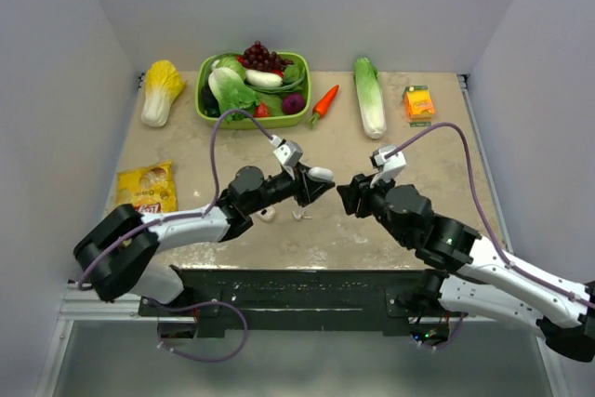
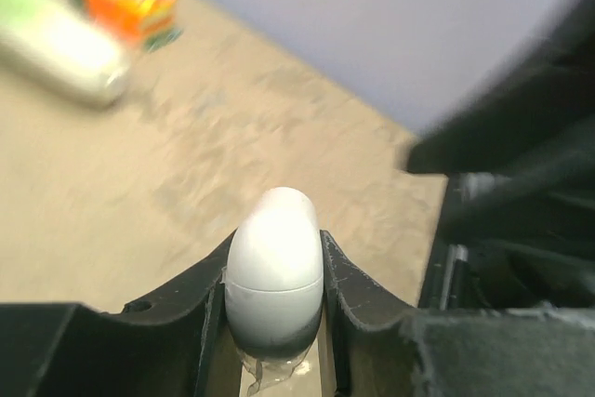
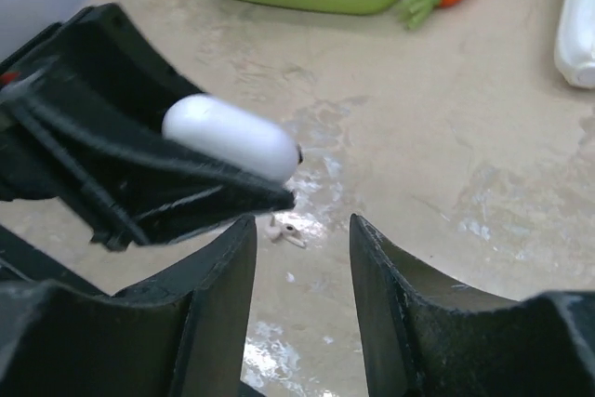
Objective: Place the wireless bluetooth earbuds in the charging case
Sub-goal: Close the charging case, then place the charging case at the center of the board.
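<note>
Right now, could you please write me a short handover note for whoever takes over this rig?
Left end effector: shut on the small glossy white oval plastic charging case, held above the table; its lid looks closed.
Right end effector: open, empty, facing the case.
A tiny white stemmed plastic earbud lies on the beige table below them; a second small white piece beside the left arm looks too bulky to be the other one.
Done: case in hand.
Left: open the lid, pick up and seat both earbuds.
</note>
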You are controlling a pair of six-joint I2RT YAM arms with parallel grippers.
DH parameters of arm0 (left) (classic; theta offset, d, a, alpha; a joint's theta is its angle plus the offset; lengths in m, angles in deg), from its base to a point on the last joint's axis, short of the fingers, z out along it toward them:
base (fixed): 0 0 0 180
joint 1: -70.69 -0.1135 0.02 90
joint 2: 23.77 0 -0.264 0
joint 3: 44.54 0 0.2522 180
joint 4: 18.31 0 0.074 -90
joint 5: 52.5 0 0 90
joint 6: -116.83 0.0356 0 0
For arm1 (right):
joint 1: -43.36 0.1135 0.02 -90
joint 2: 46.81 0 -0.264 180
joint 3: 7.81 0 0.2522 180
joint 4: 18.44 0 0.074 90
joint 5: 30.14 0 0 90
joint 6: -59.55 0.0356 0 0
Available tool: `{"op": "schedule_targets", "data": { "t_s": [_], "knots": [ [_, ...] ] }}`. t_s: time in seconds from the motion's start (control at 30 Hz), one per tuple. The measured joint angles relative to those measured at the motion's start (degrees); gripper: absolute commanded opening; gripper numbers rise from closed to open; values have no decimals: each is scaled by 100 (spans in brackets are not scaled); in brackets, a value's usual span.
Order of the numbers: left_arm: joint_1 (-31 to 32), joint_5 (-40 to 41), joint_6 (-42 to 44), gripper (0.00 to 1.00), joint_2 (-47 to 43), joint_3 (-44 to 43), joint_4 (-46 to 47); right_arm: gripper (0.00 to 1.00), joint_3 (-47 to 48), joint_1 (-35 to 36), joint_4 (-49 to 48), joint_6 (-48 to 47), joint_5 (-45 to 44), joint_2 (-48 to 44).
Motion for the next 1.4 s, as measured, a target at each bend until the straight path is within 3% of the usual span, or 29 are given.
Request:
{"op": "schedule_targets", "data": {
  "t_s": [0.23, 0.57, 0.67, 0.7, 0.8, 0.9, 1.2, 1.4],
  "knots": [
    [-601, 1054, -1001, 0, 1637, -238, -756, 49, -664, 0, 39, 409, -127, 291],
    [-1062, 1534, -1526, 0, 2874, -811, -960, 50, -778, 0, -61, 564, 39, 293],
    [-1211, 1554, -1611, 9, 3134, -942, -1016, 50, -809, 0, -138, 577, 136, 308],
    [-1257, 1534, -1655, 19, 3195, -992, -990, 51, -820, 0, -146, 584, 170, 323],
    [-1370, 1484, -1676, 34, 3327, -1167, -1012, 51, -833, 0, -175, 597, 229, 424],
    [-1473, 1335, -1764, 41, 3397, -1241, -1010, 51, -835, 0, -184, 597, 308, 501],
    [-1786, 938, -1926, 51, 3126, -927, -1023, 52, -835, 0, -184, 595, 321, 518],
    [-2052, 920, -1899, 53, 2629, -680, -1593, 52, -835, 0, -184, 601, 339, 518]
  ]
}}
